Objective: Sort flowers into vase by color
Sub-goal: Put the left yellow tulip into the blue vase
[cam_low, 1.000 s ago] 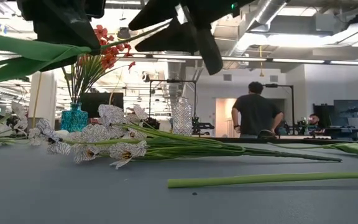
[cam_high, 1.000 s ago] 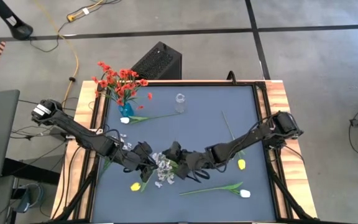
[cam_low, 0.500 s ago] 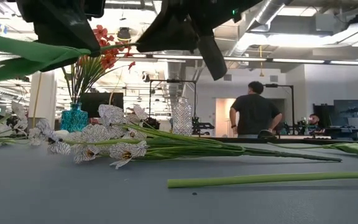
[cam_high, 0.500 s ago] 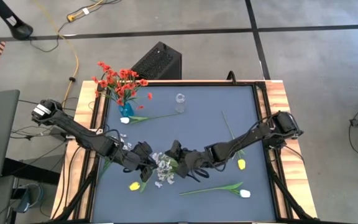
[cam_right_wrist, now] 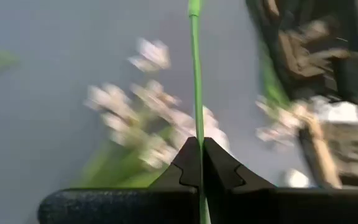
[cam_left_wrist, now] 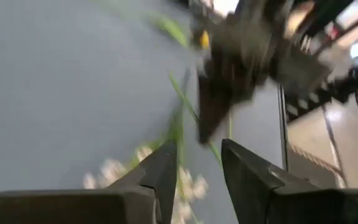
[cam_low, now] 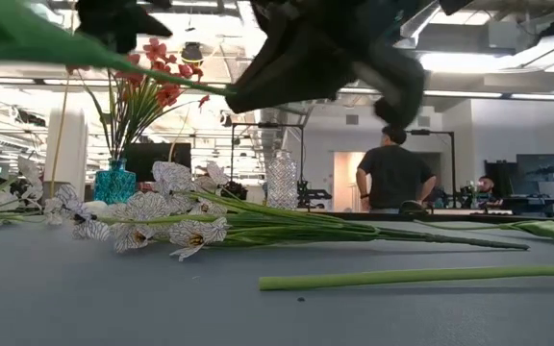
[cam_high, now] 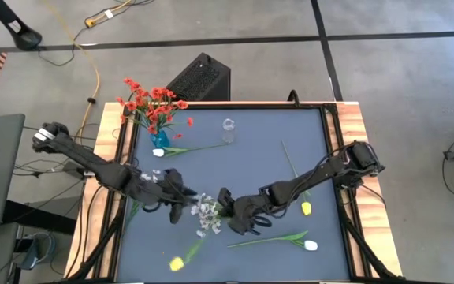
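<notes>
While right gripper pinches thin green stem just above white blossom spray, left gripper beside spray, fingers spread, empty. Stem likely light, whippy, slippery; best gripped mid-stem, clear of fragile blossoms.

Red flowers upright in vase, other stems flat on table
</notes>
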Robot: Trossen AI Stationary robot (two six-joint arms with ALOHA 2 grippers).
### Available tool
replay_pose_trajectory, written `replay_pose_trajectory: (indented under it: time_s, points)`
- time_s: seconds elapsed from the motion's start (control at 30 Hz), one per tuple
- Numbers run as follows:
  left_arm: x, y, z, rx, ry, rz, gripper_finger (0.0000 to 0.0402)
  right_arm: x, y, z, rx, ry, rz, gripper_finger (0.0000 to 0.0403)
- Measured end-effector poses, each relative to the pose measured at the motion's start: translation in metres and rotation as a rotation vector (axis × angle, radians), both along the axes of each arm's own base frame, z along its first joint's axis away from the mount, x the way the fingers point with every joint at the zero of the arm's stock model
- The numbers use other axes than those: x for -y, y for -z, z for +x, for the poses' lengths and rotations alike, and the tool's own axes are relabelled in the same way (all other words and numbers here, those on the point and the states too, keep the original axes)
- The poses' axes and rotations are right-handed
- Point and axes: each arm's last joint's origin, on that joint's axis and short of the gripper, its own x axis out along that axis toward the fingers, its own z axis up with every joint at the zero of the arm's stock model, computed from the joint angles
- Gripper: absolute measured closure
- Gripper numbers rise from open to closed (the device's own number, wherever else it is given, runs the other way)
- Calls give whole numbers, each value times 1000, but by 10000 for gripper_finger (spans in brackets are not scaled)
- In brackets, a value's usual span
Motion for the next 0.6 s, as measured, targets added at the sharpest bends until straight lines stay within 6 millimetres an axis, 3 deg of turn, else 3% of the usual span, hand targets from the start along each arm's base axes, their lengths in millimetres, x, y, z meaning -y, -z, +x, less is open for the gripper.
replay_pose_trajectory:
  time_s: [0.13,0.23,0.47,0.6]
  points:
    - [-3,-18,-24,110,-91,190,277,9,-16,-3,-41,-113,230,376]
    - [-6,-13,-37,131,-147,294,276,20,-35,-3,-21,-166,401,376]
    - [-5,5,-35,183,-102,362,276,42,-75,8,187,-268,744,376]
    - [-1,5,-29,242,-67,434,276,49,-84,13,270,-260,843,376]
